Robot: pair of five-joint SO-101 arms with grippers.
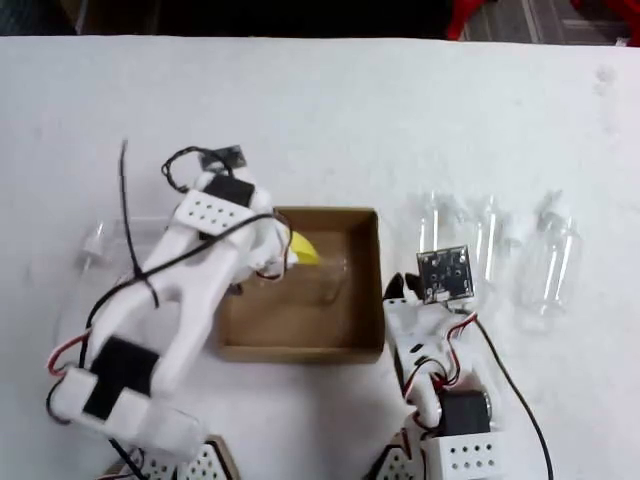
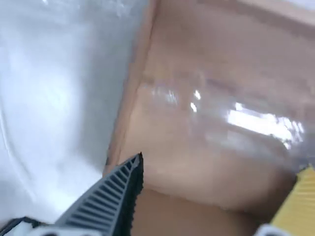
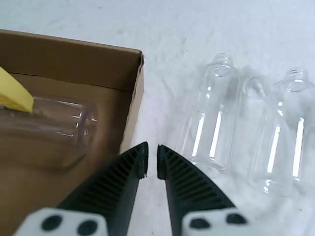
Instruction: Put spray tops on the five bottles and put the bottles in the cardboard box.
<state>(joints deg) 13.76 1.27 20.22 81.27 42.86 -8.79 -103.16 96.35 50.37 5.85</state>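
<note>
A clear bottle with an open neck lies inside the cardboard box. My left gripper hangs over the box's left part, open, its black finger and yellow finger spread wide just short of that bottle. The yellow finger sits against the bottle's body. My right gripper is slightly open and holds nothing, low over the table by the box's right wall. Open-necked clear bottles lie just beyond it.
Three clear bottles lie side by side right of the box. Another clear bottle lies on the white table left of the left arm. The right arm stands near the front edge.
</note>
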